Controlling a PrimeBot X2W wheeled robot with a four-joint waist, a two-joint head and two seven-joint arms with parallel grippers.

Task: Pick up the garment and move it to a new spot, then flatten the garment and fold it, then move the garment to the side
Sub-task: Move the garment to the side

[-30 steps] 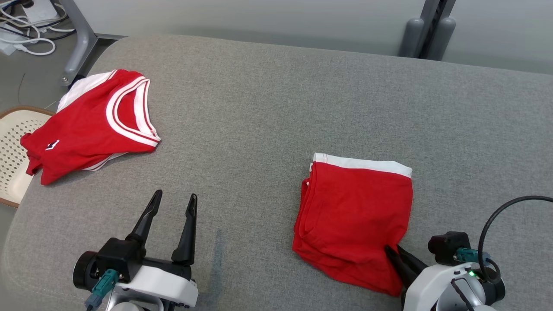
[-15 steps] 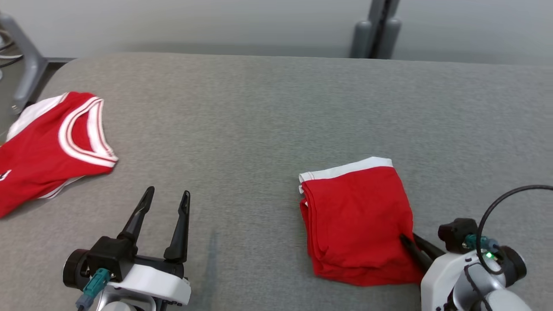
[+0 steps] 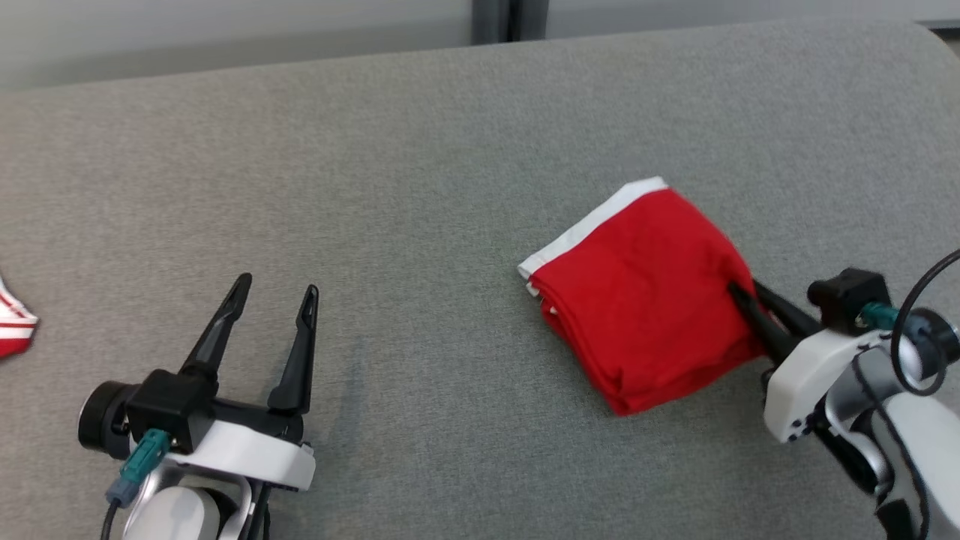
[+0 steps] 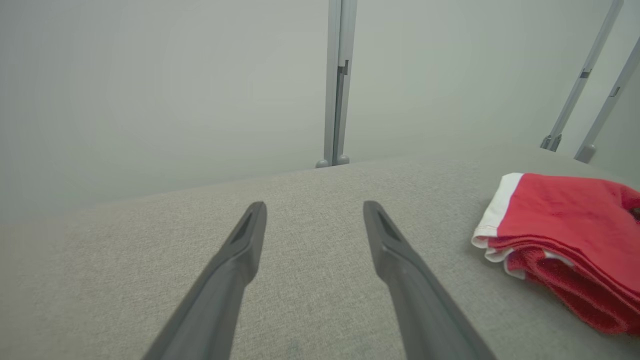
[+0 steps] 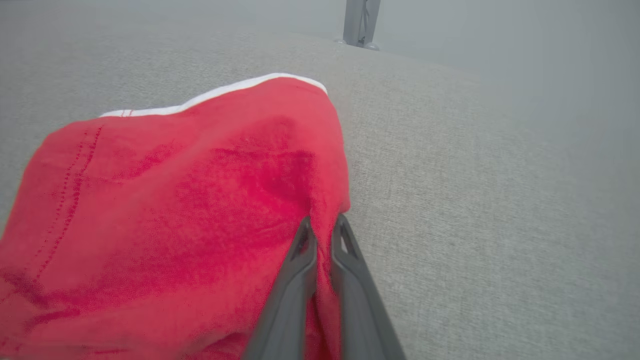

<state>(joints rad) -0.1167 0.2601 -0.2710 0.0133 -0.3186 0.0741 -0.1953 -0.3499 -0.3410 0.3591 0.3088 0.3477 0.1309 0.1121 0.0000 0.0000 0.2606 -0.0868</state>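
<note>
The head camera has swung right since a second ago, so the other red shirt [image 3: 13, 330] is now just a corner at the left edge. The folded red garment [image 3: 649, 289] looks turned too: its white band now faces far and left. It lies on the right part of the grey cloth surface [image 3: 420, 187]. The right hand [image 3: 742, 289] is pinched tight on its right edge. The left hand [image 3: 277, 284] is wide open and holds nothing, at the near left. A pale wall [image 3: 225, 37] and a grey post [image 3: 510, 9] stand behind.
</note>
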